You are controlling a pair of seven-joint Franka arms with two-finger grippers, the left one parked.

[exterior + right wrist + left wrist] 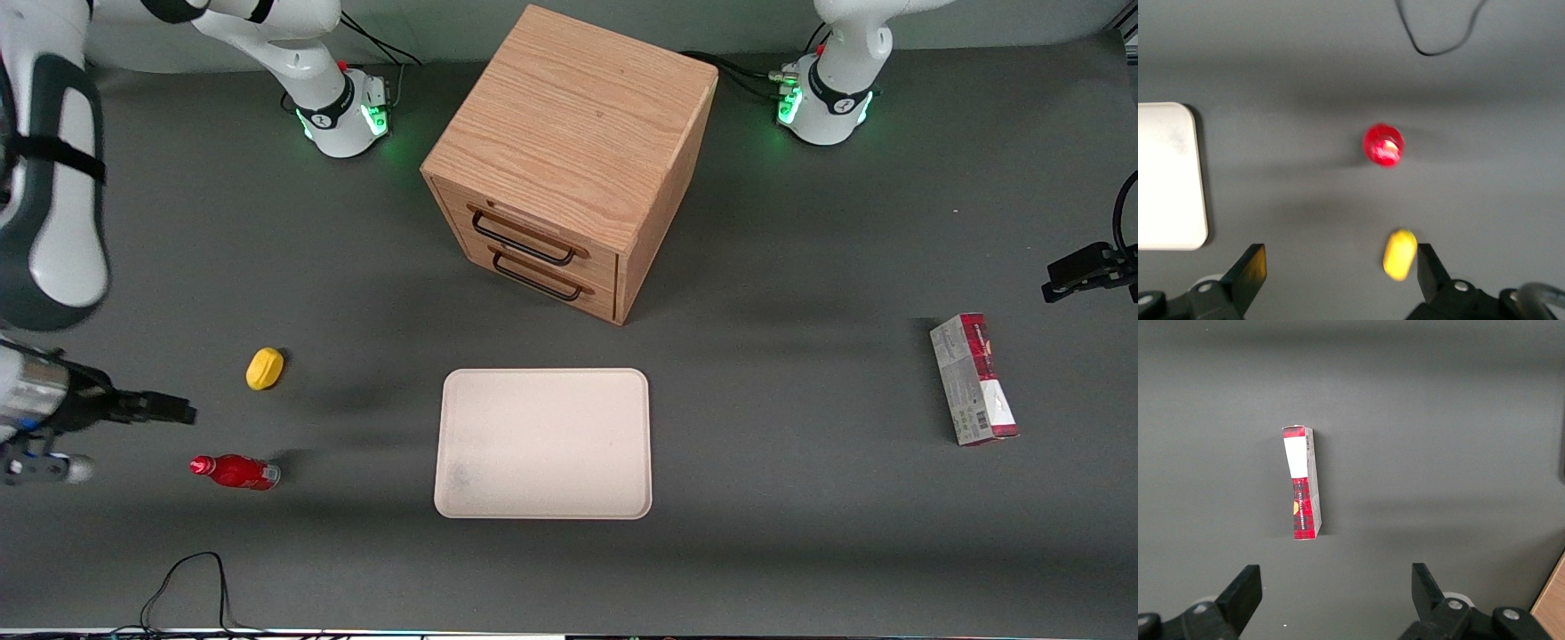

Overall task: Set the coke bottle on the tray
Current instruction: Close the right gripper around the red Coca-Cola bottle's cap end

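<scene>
Gripper [182,412] hovered spread above table, holding nothing | coke bottle [235,471] stood upright near tray [543,443] | likely light, smooth plastic; best gripped mid-body.

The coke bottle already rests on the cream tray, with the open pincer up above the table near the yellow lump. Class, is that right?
Not quite. The coke bottle stands on the grey table, apart from the tray, as the front view shows. The open pincer does hang above the table near the yellow lump.
</scene>
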